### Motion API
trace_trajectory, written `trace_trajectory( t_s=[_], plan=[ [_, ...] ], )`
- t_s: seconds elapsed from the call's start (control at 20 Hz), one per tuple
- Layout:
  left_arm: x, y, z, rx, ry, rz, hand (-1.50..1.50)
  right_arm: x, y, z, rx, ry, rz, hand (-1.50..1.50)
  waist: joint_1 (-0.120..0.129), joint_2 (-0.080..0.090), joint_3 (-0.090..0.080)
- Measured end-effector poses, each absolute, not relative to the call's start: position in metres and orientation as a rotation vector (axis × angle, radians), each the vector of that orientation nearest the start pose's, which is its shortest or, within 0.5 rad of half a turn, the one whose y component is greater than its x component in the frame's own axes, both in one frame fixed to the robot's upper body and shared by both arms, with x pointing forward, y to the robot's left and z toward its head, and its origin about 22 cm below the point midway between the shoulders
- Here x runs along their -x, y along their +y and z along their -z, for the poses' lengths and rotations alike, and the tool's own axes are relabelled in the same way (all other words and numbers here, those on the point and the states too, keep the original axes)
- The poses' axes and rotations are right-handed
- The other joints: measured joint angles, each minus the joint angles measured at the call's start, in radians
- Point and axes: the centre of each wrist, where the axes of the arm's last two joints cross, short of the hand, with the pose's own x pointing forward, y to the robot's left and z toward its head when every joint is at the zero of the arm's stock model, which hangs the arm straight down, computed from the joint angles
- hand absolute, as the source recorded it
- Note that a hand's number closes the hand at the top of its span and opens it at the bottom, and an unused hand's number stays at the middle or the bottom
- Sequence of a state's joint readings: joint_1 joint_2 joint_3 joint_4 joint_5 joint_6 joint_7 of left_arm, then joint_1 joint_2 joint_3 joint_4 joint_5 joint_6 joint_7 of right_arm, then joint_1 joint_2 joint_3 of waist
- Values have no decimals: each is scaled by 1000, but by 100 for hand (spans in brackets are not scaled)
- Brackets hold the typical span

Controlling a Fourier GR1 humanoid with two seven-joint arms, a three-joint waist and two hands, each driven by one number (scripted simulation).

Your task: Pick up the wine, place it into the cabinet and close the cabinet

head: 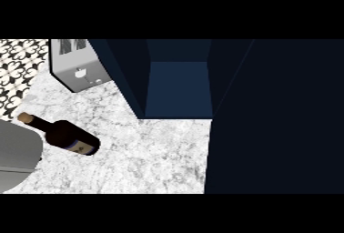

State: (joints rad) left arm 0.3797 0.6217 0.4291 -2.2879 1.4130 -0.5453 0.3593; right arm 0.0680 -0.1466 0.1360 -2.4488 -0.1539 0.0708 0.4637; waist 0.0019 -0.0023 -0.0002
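Observation:
The wine bottle (pixel 67 135) is dark with a cork top and a pale label near its base. It shows slanted at the left of the marble counter (pixel 154 154), cork pointing to the upper left. A grey forearm (pixel 15 154) comes in at the left edge just beside the bottle; no black hand shows on it. The dark blue cabinet (pixel 178 86) stands open at the back, its inside bare. Its open door (pixel 275 118) fills the right side of the view. My right hand appears nowhere.
A silver toaster (pixel 75 68) stands at the back left, beside the cabinet's left wall. Patterned black-and-white tiles (pixel 19 68) cover the floor at the far left. Bare marble lies between the bottle and the cabinet opening.

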Motion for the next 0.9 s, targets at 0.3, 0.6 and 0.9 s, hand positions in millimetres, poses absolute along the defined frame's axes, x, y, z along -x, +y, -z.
trace_trajectory(
  t_s=[0.3,0.6,0.9],
  plan=[
    [-140,378,-199,781,-1748,292,-150,-149,-217,-187,-197,-1903,-258,-150,-2,0,0],
    [-161,400,-193,728,-1756,271,-150,-150,-218,-191,-182,-1912,-256,-150,-7,1,0],
    [-180,409,-191,683,-1733,241,-150,-148,-217,-191,-184,-1902,-266,-150,-9,1,0]
  ],
)
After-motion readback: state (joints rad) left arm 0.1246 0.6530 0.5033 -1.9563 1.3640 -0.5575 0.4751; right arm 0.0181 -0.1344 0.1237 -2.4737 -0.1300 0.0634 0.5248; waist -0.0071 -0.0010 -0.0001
